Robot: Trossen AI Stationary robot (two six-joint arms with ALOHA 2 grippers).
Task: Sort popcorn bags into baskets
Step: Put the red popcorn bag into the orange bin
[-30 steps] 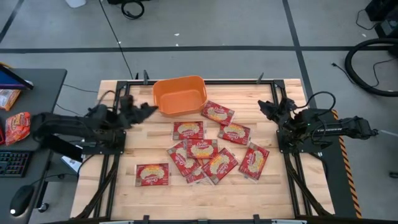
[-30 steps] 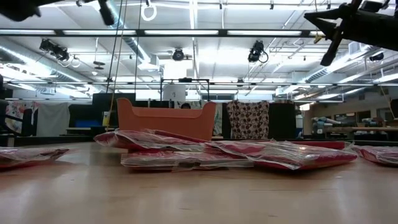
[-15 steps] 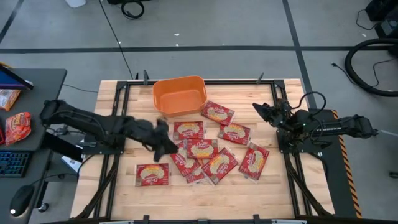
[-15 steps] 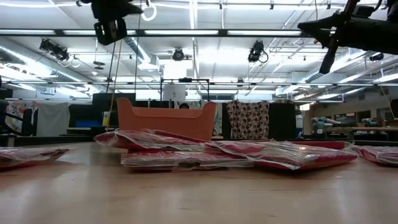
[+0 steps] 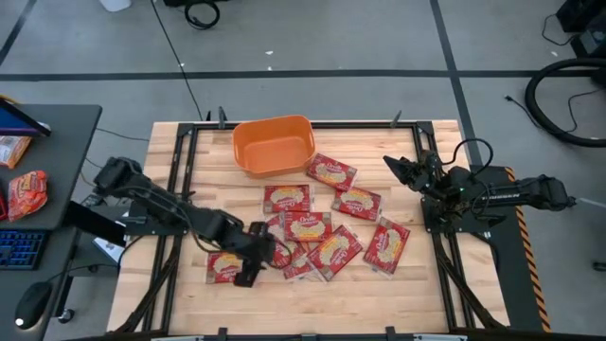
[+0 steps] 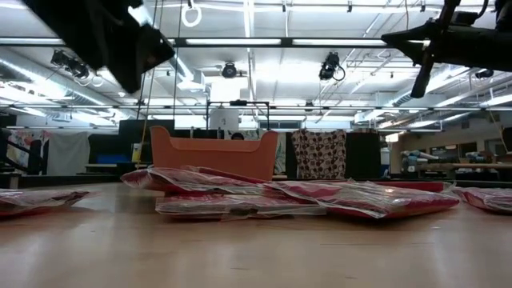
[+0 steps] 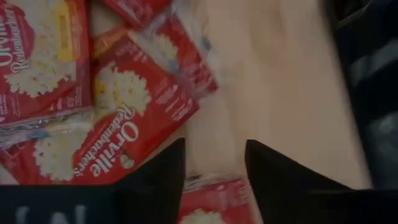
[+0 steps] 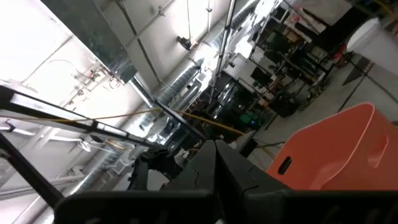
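Observation:
Several red popcorn bags (image 5: 322,227) lie flat and partly overlapping in the table's middle. One more bag (image 5: 225,266) lies apart, toward the near left. The orange basket (image 5: 275,145) stands at the far edge, with nothing visible inside it. My left gripper (image 5: 248,269) hovers open above the right end of that lone bag. In the left wrist view its fingers (image 7: 214,160) frame the edge of a bag, with more bags off to the left. My right gripper (image 5: 392,165) is shut and waits high near the table's right side, facing the basket (image 8: 336,149).
Black frame rails (image 5: 180,227) run along the table's left and right sides. A grey desk off the left edge holds an orange-red snack packet (image 5: 26,192) and a keyboard. Bare wood (image 5: 322,303) shows along the near edge.
My left arm has swung from beside the basket toward the near edge and rightward. It now reaches out over the lone near-left bag. My right gripper has edged slightly toward the table's left. No bag has moved.

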